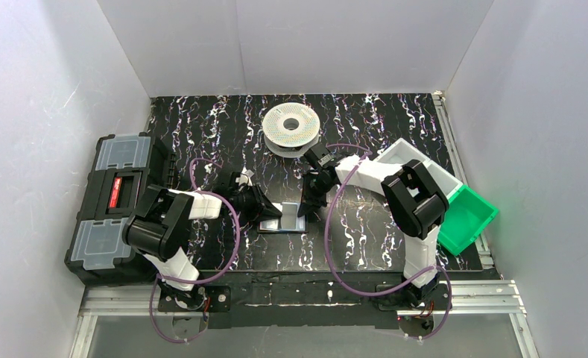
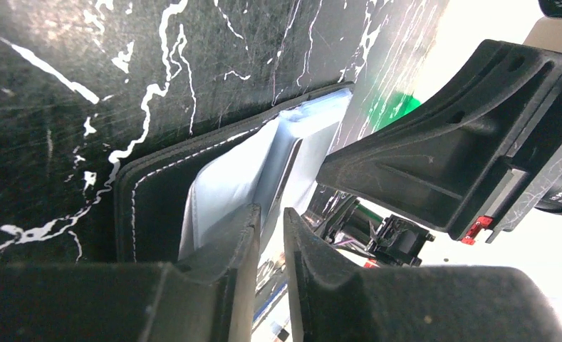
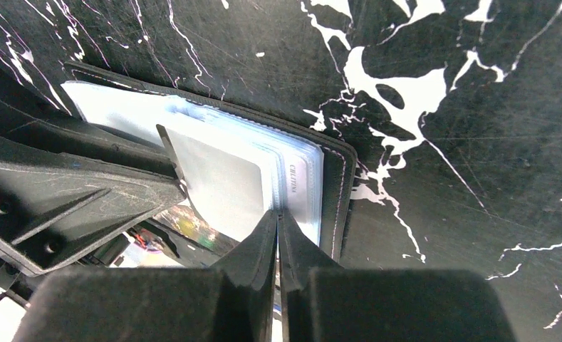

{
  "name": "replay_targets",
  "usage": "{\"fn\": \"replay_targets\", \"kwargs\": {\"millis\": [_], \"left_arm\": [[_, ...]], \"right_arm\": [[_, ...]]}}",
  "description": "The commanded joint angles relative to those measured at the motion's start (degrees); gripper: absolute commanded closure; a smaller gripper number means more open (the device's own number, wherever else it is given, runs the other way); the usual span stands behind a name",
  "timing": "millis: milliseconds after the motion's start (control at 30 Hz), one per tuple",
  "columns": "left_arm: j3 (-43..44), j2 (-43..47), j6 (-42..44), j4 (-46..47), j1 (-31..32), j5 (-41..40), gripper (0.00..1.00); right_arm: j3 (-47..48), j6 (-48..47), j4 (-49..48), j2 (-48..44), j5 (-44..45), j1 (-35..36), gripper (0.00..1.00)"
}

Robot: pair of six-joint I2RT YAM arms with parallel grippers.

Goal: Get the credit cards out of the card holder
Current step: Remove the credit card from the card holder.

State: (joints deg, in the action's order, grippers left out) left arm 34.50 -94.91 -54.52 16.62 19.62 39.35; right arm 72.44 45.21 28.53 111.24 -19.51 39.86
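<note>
The card holder (image 1: 282, 218) lies open on the black marbled mat between both arms. Its black stitched cover (image 2: 157, 206) is flat, and pale bluish plastic sleeves (image 2: 228, 185) are lifted off it. My left gripper (image 2: 271, 214) is at the holder's left side, its jaws a narrow slit apart with a raised sleeve leaf running into the slit. My right gripper (image 3: 278, 216) is shut on the edge of the sleeve stack (image 3: 299, 185) at the holder's right side (image 1: 303, 209). The credit cards are inside the sleeves.
A big black toolbox (image 1: 115, 201) stands at the left edge of the mat. A white spool (image 1: 291, 127) lies at the back centre. A white bin (image 1: 410, 160) and a green bin (image 1: 466, 216) sit on the right. White walls enclose the table.
</note>
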Motion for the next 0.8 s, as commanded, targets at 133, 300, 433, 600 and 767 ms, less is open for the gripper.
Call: {"fn": "replay_targets", "kwargs": {"millis": [133,300,433,600,767], "left_arm": [[-0.95,1.46,-0.54,1.66,-0.79,2.38,0.86],[-0.55,-0.16,-0.13,1.53,-0.75,2.51,0.87],[-0.50,-0.70,-0.41,1.93,-0.69,2.70,0.89],[-0.13,-0.88,-0.41,1.15,-0.76,2.58,0.99],[0.87,0.16,0.79,-3.08,-0.83,0.94,1.00]], "right_arm": [[0.92,-1.13,2.83,3.66,3.16,0.24,0.91],[1.09,-1.24,2.99,3.79,2.99,0.24,0.91],[1.26,-1.43,3.16,3.84,2.98,0.22,0.91],[1.44,-1.54,3.43,3.87,2.98,0.13,0.91],[1.17,-1.38,3.47,3.67,3.05,-0.17,0.91]]}}
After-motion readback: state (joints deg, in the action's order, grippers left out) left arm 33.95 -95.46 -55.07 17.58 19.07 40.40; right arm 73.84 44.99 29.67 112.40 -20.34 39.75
